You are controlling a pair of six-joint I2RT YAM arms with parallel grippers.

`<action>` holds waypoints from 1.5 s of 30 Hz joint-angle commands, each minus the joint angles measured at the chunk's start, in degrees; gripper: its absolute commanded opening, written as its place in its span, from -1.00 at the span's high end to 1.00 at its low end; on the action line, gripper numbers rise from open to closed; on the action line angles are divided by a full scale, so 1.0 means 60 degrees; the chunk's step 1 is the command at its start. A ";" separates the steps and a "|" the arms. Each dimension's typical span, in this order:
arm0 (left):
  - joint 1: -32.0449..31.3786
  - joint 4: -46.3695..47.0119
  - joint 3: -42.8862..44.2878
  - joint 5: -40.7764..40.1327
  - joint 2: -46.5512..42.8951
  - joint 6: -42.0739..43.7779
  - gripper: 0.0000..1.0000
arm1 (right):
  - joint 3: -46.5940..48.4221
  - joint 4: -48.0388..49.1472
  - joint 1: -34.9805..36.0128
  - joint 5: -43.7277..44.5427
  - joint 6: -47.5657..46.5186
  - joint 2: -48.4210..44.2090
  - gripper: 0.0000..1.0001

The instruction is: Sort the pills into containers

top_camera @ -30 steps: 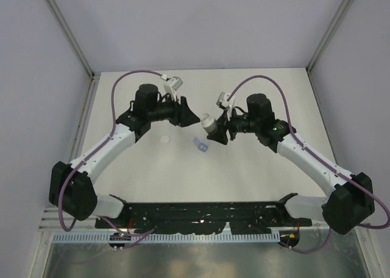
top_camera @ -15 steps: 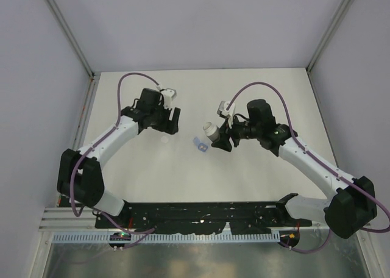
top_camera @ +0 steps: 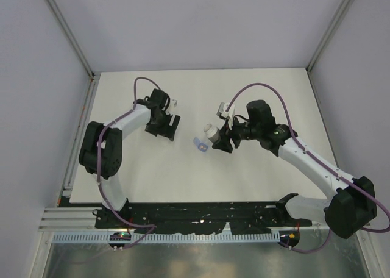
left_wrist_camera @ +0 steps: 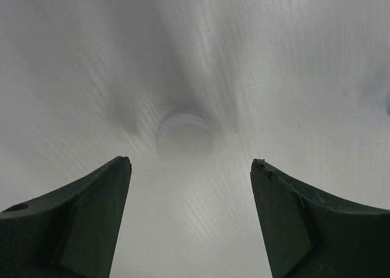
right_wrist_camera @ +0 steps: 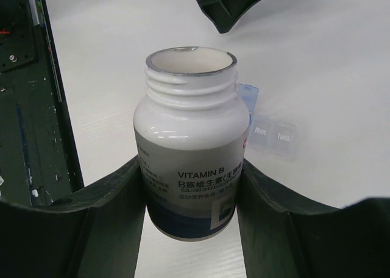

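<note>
The right gripper [right_wrist_camera: 190, 168] has its two dark fingers closed against the sides of a white plastic bottle with a dark blue lower band [right_wrist_camera: 190, 138], holding it near the middle of the white table [top_camera: 256, 180]. The bottle's threaded neck is uncovered and its mouth is open (the label reads VITAMIN B). Its base is clear of the table. Just beside it, on the left arm's side, a small clear blue plastic pill box [right_wrist_camera: 271, 133] lies flat on the table, with two of its lids marked Mon. and Tues. The left gripper [left_wrist_camera: 192, 161] hangs low over the table, apart from the bottle. Its fingers are spread wide and grip nothing. A round white cap [left_wrist_camera: 184, 136] rests on the table just ahead of those fingertips, in line with the gap and touched by neither.
</note>
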 commanded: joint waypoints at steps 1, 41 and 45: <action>0.0078 -0.0423 0.0539 0.0207 0.0378 -0.0013 -0.65 | 0.0125 0.0216 0.0006 -0.0098 -0.0132 -0.0095 0.88; -0.0185 -0.0292 0.0539 -0.0320 0.1287 -0.0672 0.01 | 0.0213 0.0114 0.0006 -0.0391 -0.0235 0.0183 0.88; -0.0185 -0.0233 0.0466 -0.0334 0.1171 -0.0628 0.02 | 0.0213 0.0099 0.0020 -0.0377 -0.0220 0.0227 0.88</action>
